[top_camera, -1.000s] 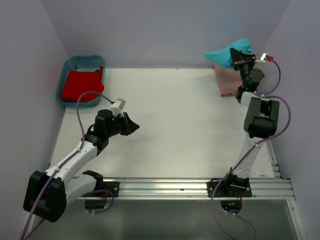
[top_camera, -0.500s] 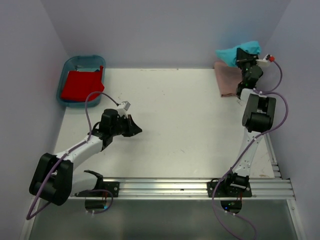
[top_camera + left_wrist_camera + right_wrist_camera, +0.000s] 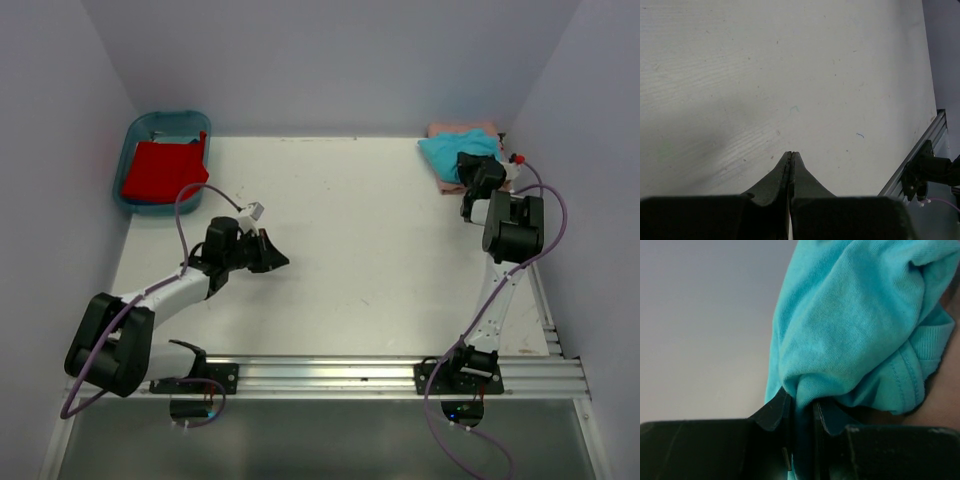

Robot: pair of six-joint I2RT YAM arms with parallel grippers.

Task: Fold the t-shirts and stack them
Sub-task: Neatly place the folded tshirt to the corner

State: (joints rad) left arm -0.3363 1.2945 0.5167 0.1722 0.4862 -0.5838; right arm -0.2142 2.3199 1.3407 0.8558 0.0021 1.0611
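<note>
The white table (image 3: 380,250) is carrying everything. At its far-left corner the blue tub (image 3: 133,135) is holding the red t-shirt (image 3: 158,172). At its far-right corner the turquoise t-shirt (image 3: 445,152) is lying bunched on the pale pink t-shirt (image 3: 460,129). There the right gripper (image 3: 802,412) is pinching a fold of the turquoise cloth between nearly closed jaws. The left gripper (image 3: 790,156) is hovering over the table's left-centre, its fingers pressed together and gripping nothing.

Left arm (image 3: 165,288) reaches low and inward; left gripper (image 3: 791,156) has its jaws pressed together, holding nothing. Right arm (image 3: 512,228) stretches far forward, right gripper (image 3: 802,407) pinching the turquoise t-shirt (image 3: 855,315).
</note>
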